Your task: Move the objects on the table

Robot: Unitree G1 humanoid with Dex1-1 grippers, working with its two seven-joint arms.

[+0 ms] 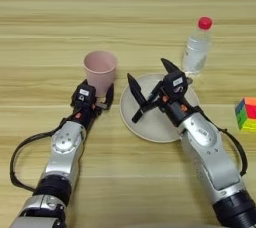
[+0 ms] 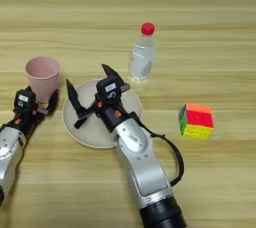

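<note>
Tabletop (image 1: 45, 2), wood. Pink cup (image 1: 100, 72) upright at centre-left; my left claw (image 1: 95, 101) at its 6 o'clock, base between my fingers, grip uncertain. Plate (image 1: 155, 129) centre; my right claw (image 1: 150, 84) spread wide above it, empty. Bottle (image 1: 197, 47) at the plate's 1 o'clock; cube (image 2: 196, 120) at 3 o'clock.

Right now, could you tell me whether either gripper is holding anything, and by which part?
Nothing is held. The right gripper is open above the plate, its fingers empty. The left gripper sits at the base of the pink cup; a grip cannot be told.
</note>
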